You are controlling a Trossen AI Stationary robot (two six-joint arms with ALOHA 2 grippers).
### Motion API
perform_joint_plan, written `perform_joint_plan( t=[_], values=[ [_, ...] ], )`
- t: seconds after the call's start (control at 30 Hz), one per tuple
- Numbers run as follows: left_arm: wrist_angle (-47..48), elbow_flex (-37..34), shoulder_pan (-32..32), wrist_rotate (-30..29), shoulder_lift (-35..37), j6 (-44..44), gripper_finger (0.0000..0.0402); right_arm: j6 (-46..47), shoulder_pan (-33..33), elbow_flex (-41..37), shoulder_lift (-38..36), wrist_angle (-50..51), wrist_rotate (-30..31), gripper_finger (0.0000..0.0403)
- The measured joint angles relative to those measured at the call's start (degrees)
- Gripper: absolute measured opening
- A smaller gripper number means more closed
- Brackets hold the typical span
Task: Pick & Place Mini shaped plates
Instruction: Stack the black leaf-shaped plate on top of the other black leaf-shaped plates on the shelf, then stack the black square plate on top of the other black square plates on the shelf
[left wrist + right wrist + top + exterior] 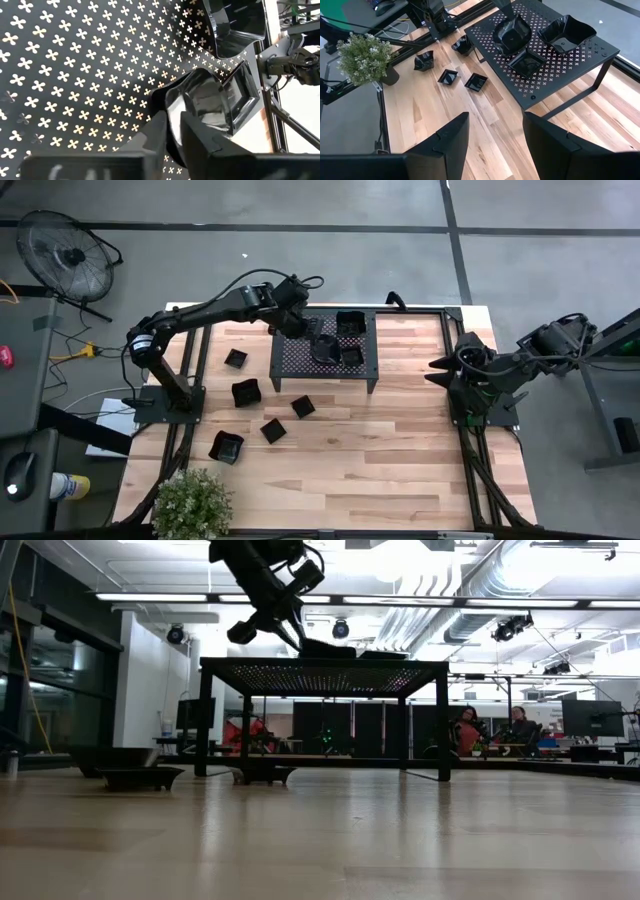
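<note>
Presently the left end effector [172,131] pinches the rim of a wavy mini plate [207,105] on the rack [300,355]; glossy, stiff, probably slippery. Right end effector [495,145] released, parked above the right part of the tabletop [380,450].

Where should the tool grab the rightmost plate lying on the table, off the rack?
Pinch one raised rim of the square plate from straight above, one finger inside, one outside: it lies open side up, with nothing touching it.
</note>
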State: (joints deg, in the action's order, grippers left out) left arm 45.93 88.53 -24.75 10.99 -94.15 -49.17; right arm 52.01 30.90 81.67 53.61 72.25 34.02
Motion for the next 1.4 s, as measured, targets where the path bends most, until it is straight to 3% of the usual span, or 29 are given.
perform_joint_plan(
  t=[0.23, 0.5, 0.73, 0.9, 1.1, 1.4],
  values=[
    [-1.87, 0.0, 0.0, -1.09, 0.0, 1.0, 0.0104, 0.0, 0.01, 0.02, 0.02, -0.01, -0.07, 0.0181],
    [-0.12, 2.51, 0.0, -1.1, 0.09, 2.57, 0.0108, 0.02, 0.0, 0.01, 0.02, 0.0, -0.16, 0.0181],
    [8.64, 8.73, 1.18, -1.73, 0.91, 9.11, 0.0108, 0.46, 0.01, 0.01, 0.31, -0.09, 0.01, 0.0181],
    [12.46, 9.51, 6.67, -5.79, 5.2, 11.76, 0.0108, 1.6, -0.01, 0.02, 1.94, -0.16, 0.17, 0.0181],
    [14.75, 8.97, 16.5, -16.12, 11.85, 13.6, 0.0108, 3.5, -0.01, 0.0, 5.67, -0.85, -0.32, 0.0181],
    [13.4, -1.19, 27.11, -24.9, 24.58, 11.59, 0.0108, 0.27, -0.16, 0.02, 12.15, -9.96, -0.34, 0.0181]
  ],
)
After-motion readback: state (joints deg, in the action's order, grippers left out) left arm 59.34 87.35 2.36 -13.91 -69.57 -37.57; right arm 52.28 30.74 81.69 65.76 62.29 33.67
